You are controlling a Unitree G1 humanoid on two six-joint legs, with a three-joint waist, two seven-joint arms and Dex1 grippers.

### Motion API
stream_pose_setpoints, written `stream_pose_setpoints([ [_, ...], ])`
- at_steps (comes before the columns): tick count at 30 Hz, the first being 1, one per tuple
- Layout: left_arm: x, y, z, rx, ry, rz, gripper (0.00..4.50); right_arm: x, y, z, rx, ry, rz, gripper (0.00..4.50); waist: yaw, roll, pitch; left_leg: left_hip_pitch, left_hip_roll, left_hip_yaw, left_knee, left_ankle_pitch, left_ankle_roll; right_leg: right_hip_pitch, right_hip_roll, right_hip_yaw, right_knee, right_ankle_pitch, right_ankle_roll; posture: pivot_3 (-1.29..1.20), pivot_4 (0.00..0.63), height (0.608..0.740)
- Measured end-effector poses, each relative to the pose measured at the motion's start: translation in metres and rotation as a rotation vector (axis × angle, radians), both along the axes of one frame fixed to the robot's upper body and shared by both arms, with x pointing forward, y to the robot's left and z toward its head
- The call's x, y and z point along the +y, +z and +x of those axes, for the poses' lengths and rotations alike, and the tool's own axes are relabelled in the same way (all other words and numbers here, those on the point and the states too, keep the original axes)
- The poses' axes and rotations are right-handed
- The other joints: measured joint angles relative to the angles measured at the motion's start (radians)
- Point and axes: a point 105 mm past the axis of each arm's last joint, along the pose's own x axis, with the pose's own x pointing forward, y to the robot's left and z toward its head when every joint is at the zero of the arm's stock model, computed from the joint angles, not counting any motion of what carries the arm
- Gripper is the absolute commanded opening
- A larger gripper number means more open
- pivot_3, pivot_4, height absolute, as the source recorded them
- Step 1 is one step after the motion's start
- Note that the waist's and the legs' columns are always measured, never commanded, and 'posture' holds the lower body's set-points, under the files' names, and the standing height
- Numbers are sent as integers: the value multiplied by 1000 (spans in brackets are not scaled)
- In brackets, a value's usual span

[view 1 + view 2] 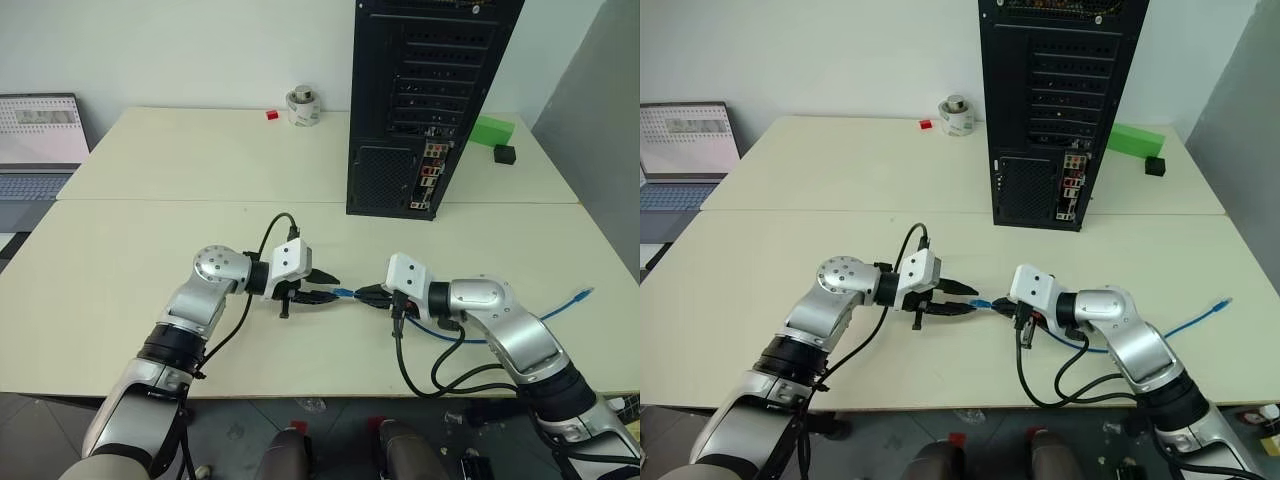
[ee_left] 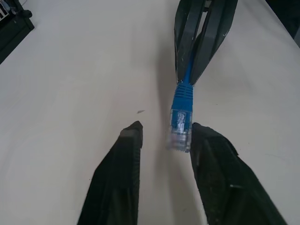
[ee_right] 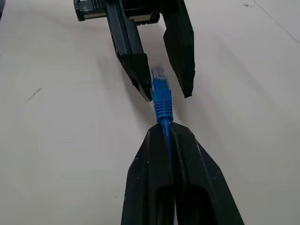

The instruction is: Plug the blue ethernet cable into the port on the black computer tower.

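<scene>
Fingers of my right gripper [image 3: 165, 133] pinch the blue ethernet cable [image 3: 162, 101] just behind its plug, whose clear tip sits between my left gripper [image 2: 163, 136]'s parted fingers, touching one, while the black computer tower [image 1: 425, 100] stands well beyond both.

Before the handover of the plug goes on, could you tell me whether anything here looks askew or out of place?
Nothing looks damaged or spilled. The one oddity: the blue ethernet cable plug sits off-centre in the left gripper, beside one of its fingers, with a gap to the other. The right gripper pinches the cord just behind the plug.
</scene>
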Motion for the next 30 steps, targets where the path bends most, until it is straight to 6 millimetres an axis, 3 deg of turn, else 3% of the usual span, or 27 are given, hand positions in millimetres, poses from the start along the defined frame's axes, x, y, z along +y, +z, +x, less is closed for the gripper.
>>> stream_pose_setpoints([
  [3, -1, -1, -1, 3, -9, 2, 303, -2, 2, 2, -9, -13, -1, 0, 0, 0, 0, 0, 0, 0, 0, 0, 0, 0, 0, 0, 0, 0, 0, 0, 150, 740],
  [12, -1, -3, -1, -14, -16, 5, 300, -1, 2, 2, -8, -12, -4, 0, 0, 0, 0, 0, 0, 0, 0, 0, 0, 0, 0, 0, 0, 0, 0, 0, 150, 740],
  [18, -4, 1, 2, -127, -31, 5, 299, -3, 4, 0, -26, 24, -29, 1394, 1, 0, 0, 0, 0, -1, 0, 0, 0, 0, 0, 0, 0, 0, 0, 0, 150, 740],
  [25, -8, 6, -3, -483, -84, -10, 299, -17, 27, 1, -8, 1, 27, 2900, 2, 0, 0, 0, 0, -2, 0, 0, 0, 0, -1, 0, 0, 0, 0, 0, 150, 740],
  [30, -5, 9, -3, -772, -68, -29, 299, -16, 38, -2, 123, -72, 199, 2969, 2, 0, 0, 0, 0, -2, 0, 0, 0, 0, -5, 0, 0, 0, 0, 0, 150, 740],
])
